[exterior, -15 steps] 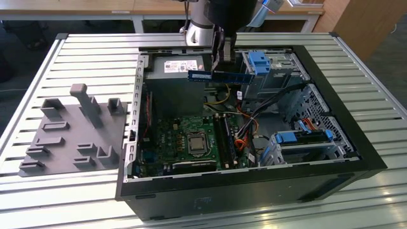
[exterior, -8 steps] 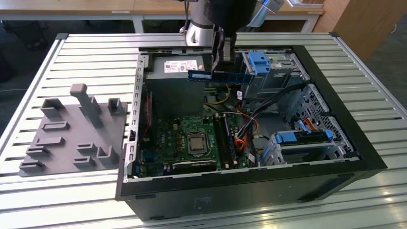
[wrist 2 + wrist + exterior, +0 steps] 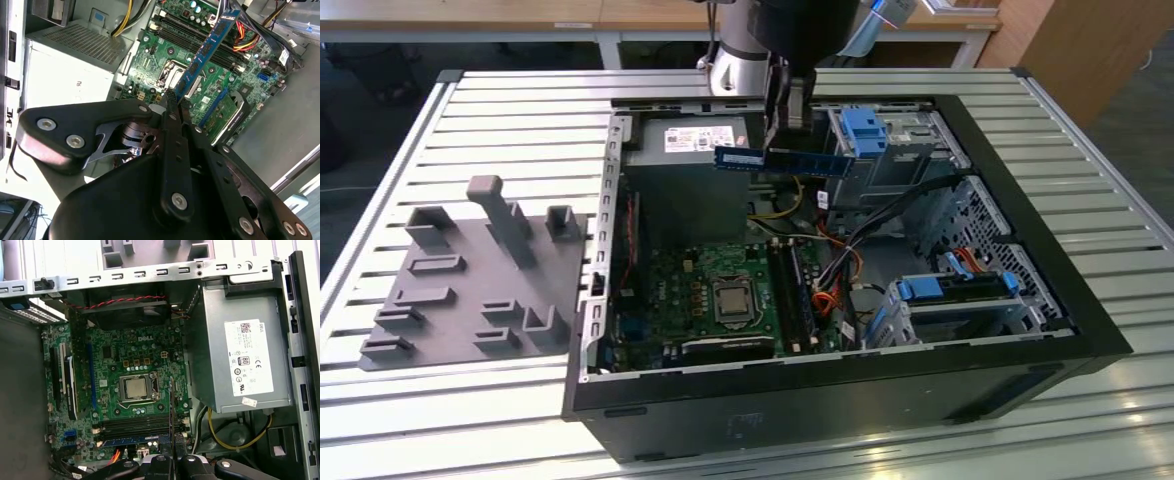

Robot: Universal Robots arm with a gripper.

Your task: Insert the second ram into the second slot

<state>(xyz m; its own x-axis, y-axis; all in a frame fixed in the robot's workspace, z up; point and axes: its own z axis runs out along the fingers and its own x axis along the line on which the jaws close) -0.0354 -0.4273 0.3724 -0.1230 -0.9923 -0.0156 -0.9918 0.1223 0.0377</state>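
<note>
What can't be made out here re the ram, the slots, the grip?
Exterior view: memory slots are too small to tell which is free.
First wrist view: second ram is edge-on, a thin line; its faces are hidden.
Second wrist view: gripper hides the ram's near part.
Exterior view: arm is cut off by the top edge.

Blue second ram (image 3: 825, 160), level, midair
</note>
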